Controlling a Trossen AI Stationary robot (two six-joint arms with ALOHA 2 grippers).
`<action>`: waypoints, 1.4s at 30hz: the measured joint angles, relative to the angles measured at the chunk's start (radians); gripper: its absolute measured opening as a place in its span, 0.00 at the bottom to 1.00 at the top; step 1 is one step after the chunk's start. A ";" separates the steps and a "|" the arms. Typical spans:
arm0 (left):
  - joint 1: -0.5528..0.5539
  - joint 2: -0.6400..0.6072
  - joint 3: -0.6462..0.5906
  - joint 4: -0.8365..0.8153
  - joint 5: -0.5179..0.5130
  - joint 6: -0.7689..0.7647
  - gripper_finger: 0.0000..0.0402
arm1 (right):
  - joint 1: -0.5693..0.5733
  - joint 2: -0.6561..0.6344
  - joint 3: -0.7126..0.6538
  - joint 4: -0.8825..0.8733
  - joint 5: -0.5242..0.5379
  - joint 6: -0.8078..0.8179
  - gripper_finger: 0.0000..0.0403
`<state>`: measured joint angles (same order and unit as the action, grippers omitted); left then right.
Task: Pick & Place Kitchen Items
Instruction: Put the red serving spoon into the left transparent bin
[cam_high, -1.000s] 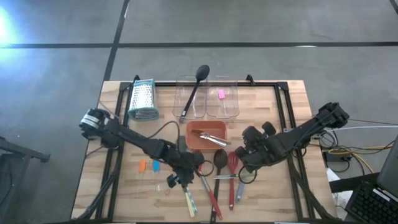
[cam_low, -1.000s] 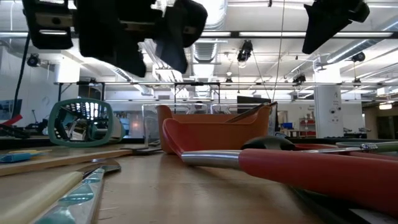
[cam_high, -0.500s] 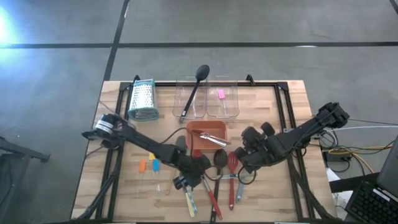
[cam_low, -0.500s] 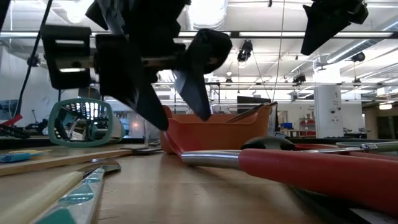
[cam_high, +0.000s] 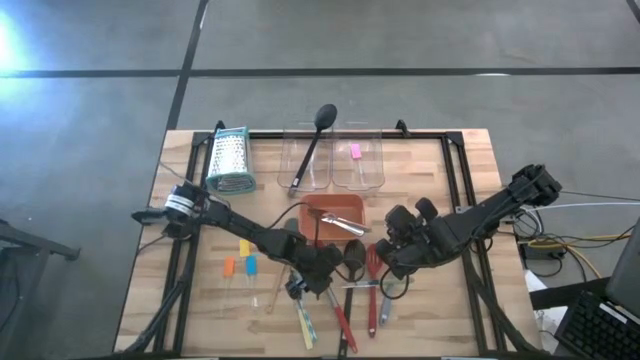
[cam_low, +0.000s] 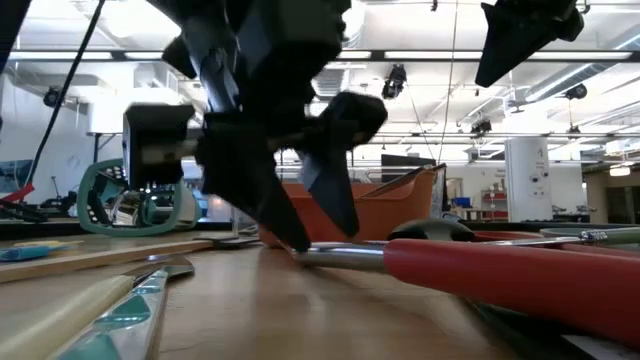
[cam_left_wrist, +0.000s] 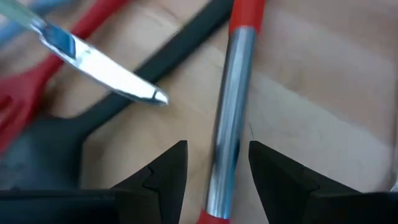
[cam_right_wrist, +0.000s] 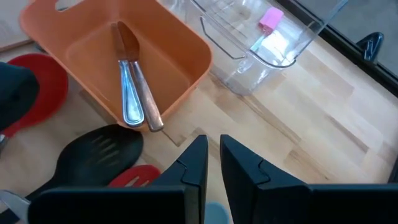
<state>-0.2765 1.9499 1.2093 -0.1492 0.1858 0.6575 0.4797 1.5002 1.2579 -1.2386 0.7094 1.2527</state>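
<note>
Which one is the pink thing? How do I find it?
Look at the two clear tubs at the table's far edge, behind the orange tray. The pink piece lies in the right-hand tub. It is tiny and the only pink thing; the other tub holds a long black spoon.

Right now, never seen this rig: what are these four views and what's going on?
Two dark robot arms work at a wooden table. One camera looks straight down, one sits at table height, and one rides on each wrist.

On the table: a grater, clear tubs, an orange tray holding metal cutlery, and a pile of spoons and spatulas.

The left gripper is down at the table, its open fingers either side of the metal shaft of a red-handled utensil, not clamped on it. The right gripper waits above the table beside the tray, nearly shut, holding nothing.
</note>
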 joint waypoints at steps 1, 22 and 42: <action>0.002 0.008 0.000 -0.001 0.000 0.000 0.44 | 0.000 0.000 0.000 0.000 0.000 0.000 0.10; 0.004 0.036 -0.001 0.016 0.004 0.016 0.14 | 0.000 0.000 -0.004 0.008 0.000 -0.007 0.10; -0.030 -0.157 -0.005 -0.246 -0.095 -0.154 0.13 | 0.000 0.000 -0.006 0.021 0.000 -0.017 0.10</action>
<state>-0.3068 1.7924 1.2041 -0.3952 0.0909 0.5036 0.4797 1.5002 1.2514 -1.2176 0.7094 1.2361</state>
